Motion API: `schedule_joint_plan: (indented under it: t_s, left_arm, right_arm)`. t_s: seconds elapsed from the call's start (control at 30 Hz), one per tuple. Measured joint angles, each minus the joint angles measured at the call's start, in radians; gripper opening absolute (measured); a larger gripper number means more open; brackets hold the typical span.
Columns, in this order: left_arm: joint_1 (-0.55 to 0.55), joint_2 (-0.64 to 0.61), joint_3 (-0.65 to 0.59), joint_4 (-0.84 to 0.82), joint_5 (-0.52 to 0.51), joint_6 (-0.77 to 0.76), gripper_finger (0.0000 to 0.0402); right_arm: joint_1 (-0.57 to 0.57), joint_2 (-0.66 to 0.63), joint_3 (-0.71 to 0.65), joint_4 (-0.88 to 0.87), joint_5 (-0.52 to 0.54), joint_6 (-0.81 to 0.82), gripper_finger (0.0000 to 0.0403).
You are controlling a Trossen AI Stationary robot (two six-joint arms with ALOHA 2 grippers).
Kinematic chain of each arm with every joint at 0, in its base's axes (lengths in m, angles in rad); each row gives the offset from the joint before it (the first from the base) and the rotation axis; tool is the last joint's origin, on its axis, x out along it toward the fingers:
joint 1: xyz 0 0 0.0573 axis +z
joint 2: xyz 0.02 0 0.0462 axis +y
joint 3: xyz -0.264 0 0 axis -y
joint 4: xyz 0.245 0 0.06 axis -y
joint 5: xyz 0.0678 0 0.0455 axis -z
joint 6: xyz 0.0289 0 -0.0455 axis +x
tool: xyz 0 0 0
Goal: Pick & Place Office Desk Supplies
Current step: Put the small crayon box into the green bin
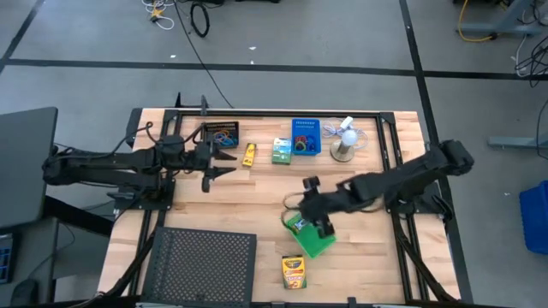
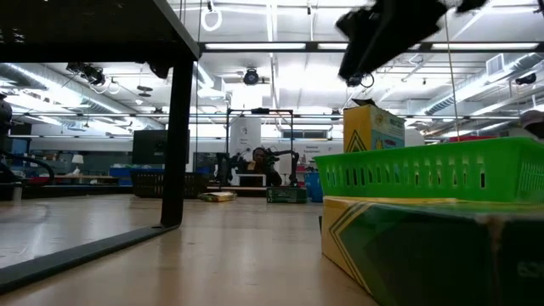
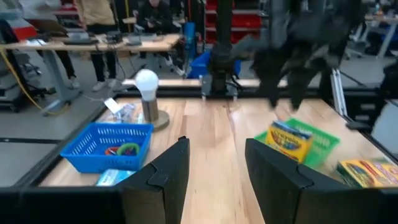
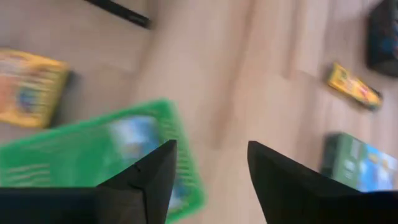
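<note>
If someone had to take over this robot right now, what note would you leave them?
Right gripper: open, empty, over the green bin.
Left gripper: partly open, empty, waiting near the black bin.
Done: a crayon box stands in the green bin.
Left: a second crayon box, the yellow tube and the green-white box lie loose on the table. Blue bin holds rubber bands.

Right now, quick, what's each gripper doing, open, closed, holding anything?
Left gripper: open, empty, hovering near the black bin.
Right gripper: open, holding nothing, above the green bin.
</note>
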Motion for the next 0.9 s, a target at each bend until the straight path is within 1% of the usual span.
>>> schedule_joint_plan:
  t_s: [0.07,0.13,0.33,0.47,0.53,0.6,0.7,0.8,0.9]
  left_arm:
    - [0.0,0.01,0.0,0.032,-0.015,-0.011,0.0166]
    - [0.0,0.022,0.0,0.044,-0.024,-0.009,0.0166]
    - [0.0,0.062,0.0,0.057,-0.028,0.0,0.0166]
    - [0.0,0.087,0.0,0.067,-0.031,-0.019,0.0166]
    - [0.0,0.103,0.0,0.083,-0.046,-0.027,0.0166]
    - [0.0,0.116,0.0,0.097,-0.059,-0.035,0.0166]
    - [0.0,0.139,0.002,0.124,-0.081,-0.037,0.0166]
    - [0.0,0.171,0.002,0.151,-0.097,-0.037,0.0166]
    - [0.003,0.2,0.002,0.174,-0.115,-0.034,0.0166]
  right_arm:
    - [-0.064,0.016,0.004,0.003,-0.004,-0.031,0.0198]
    - [-0.142,0.017,0.004,0.019,-0.036,-0.077,0.0195]
    - [-0.395,0.018,0.005,0.047,-0.185,-0.196,0.02]
    - [-0.523,0.031,0.005,0.085,-0.289,-0.261,0.02]
    - [-0.576,0.043,0.008,0.143,-0.351,-0.28,0.0194]
    - [-0.622,0.066,0.008,0.171,-0.396,-0.29,0.0185]
    - [-0.665,0.129,0.052,0.174,-0.423,-0.32,0.0165]
    - [-0.679,0.212,0.141,0.138,-0.426,-0.355,0.0149]
    - [-0.678,0.305,0.262,0.034,-0.426,-0.388,0.0143]
